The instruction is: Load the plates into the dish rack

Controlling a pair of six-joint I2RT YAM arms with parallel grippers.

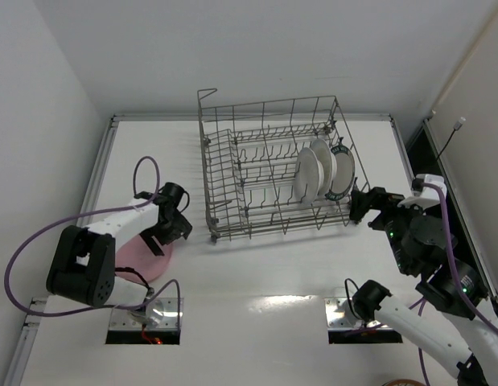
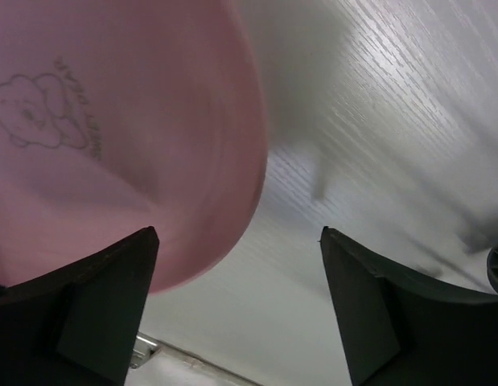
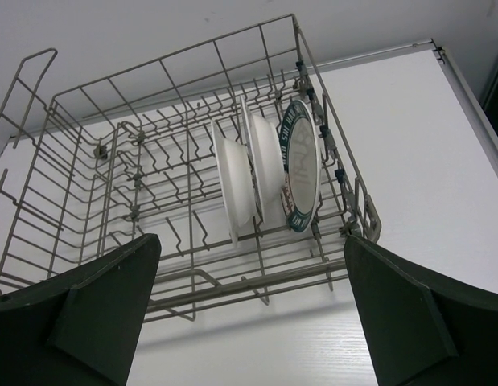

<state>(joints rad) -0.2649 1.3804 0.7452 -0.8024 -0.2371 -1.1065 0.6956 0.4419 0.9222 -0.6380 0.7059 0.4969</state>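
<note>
White table [image 1: 273,273] under pale walls. Flat on it, left of the dish rack [image 1: 220,181] and apart from it: the pink plate [image 1: 134,251]. Just over its rim, left gripper [image 2: 238,237], fingers spread, clamping nothing. Upright at the rack's right end: two white plates [image 3: 232,181], patterned plate [image 3: 301,165]. Facing them, right gripper [image 3: 253,241], fingers wide apart, empty. Likely trouble: a shallow pinch on that flat, slick rim, then a slip.

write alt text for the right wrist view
A grey wire dish rack on a white table holds three upright plates at its right end: two plain white plates and a teal-rimmed plate. The right arm's open jaws frame the bottom corners.
</note>
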